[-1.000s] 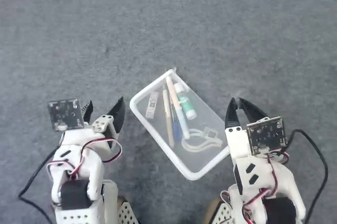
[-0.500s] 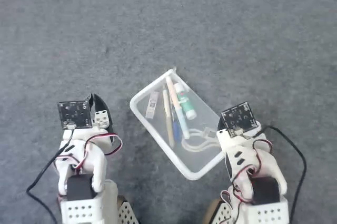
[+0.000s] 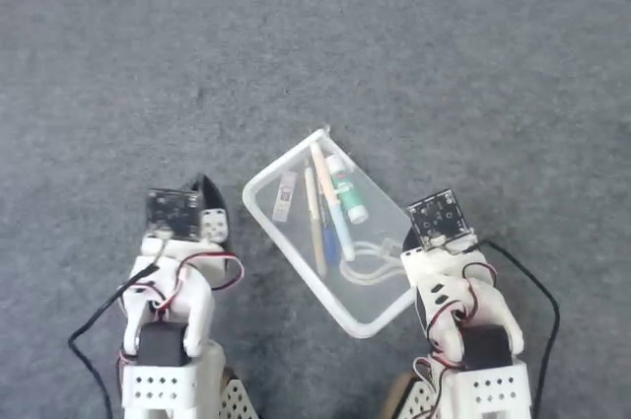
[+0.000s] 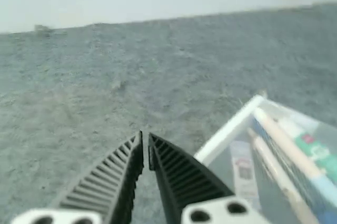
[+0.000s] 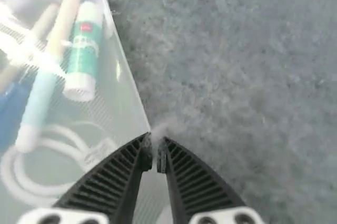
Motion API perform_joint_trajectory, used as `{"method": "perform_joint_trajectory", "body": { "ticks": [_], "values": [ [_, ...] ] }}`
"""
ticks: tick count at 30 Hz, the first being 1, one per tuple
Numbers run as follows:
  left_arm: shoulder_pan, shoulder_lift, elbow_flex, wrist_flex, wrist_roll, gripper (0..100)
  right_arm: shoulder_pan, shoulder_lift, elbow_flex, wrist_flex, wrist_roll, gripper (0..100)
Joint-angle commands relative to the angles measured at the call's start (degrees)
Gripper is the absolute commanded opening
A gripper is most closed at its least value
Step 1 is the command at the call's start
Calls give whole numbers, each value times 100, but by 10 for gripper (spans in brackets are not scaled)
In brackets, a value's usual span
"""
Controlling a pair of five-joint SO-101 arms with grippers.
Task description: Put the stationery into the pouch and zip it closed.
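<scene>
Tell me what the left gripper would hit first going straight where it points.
Probably only the grey carpet: the left gripper aims beside the clear pouch, not into it, though depth is unclear.

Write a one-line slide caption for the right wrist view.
Shut right gripper at the edge of the clear pouch, glue stick and pens inside, grey carpet beyond.

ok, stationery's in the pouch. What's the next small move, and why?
Probably open the left pincer and ease it toward the edge of the pouch to hold it for zipping. The pens and glue stick already lie inside, and that pincer sits shut beside the pouch, not touching.
</scene>
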State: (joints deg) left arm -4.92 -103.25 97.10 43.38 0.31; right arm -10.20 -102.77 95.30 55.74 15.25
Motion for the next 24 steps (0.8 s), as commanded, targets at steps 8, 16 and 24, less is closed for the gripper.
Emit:
{"method": "perform_joint_trajectory", "body": {
  "ticks": [8,16,24],
  "values": [
    [826,-123,-57,1169,-756,13,-57,-84,114,1024,-141,9],
    [993,-123,-57,2488,-1714,13,-22,-110,114,1657,-149,7],
    [-185,-123,-57,2514,-1116,13,57,-110,114,1640,-149,7]
  ]
}}
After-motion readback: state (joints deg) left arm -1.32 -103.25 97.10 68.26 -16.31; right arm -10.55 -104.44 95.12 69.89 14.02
